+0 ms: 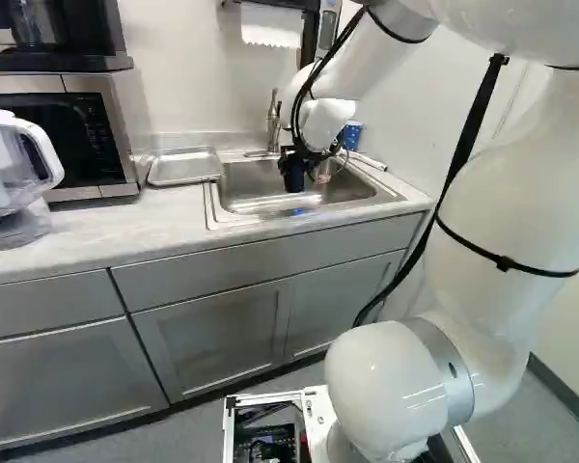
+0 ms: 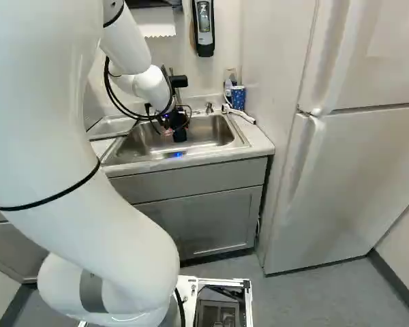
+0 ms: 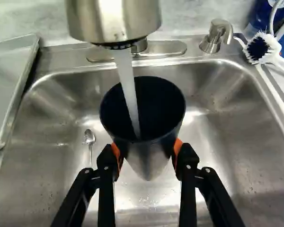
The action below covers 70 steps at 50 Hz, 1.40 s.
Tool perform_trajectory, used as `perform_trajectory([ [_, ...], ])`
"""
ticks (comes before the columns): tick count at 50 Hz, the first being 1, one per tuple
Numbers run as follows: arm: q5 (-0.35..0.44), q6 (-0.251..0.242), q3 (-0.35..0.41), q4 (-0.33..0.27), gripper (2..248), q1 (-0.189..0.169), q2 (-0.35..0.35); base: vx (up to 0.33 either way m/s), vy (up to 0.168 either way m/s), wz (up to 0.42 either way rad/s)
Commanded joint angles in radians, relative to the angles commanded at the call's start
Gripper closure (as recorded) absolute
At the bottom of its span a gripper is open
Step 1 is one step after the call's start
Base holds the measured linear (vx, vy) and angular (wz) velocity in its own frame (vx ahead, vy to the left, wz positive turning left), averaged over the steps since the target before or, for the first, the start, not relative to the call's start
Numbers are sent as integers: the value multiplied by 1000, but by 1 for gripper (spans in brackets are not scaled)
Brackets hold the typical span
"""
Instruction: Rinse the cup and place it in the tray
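Note:
In the left base view my gripper (image 1: 307, 162) hangs over the sink; its dark parts are hard to tell from what it holds. The wrist view shows the gripper (image 3: 147, 156) shut on the cup (image 3: 166, 105), an orange pad against each side. The cup is dark inside, and its mouth faces the wrist camera. Water (image 3: 128, 87) streams from the faucet head (image 3: 113, 21) into its mouth. Beside the sink, the metal tray (image 1: 184, 167) lies on the counter, its bare surface in view; its edge also shows in the wrist view.
A spoon (image 3: 89, 137) lies on the floor of the sink (image 3: 232, 137). A soap dispenser (image 3: 213, 38) and a white brush (image 3: 264, 48) are at its back rim, near a blue cup (image 2: 238, 97). Left of the tray stand a microwave (image 1: 53, 125) and a clear pitcher (image 1: 10, 178).

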Motion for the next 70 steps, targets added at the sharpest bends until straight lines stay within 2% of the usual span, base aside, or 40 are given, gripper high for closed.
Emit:
perform_trajectory([
  [2,0,21,0,-6,129,2,0,0,0,0],
  [20,0,21,-7,-65,129,35,-6,0,0,0],
  [28,0,27,-7,-92,129,36,-7,0,0,0],
  [35,0,79,-7,-116,129,36,-7,0,0,0],
  [49,0,221,-7,-164,129,36,-7,0,0,0],
  [70,0,221,-7,-172,129,36,-7,0,0,0],
])
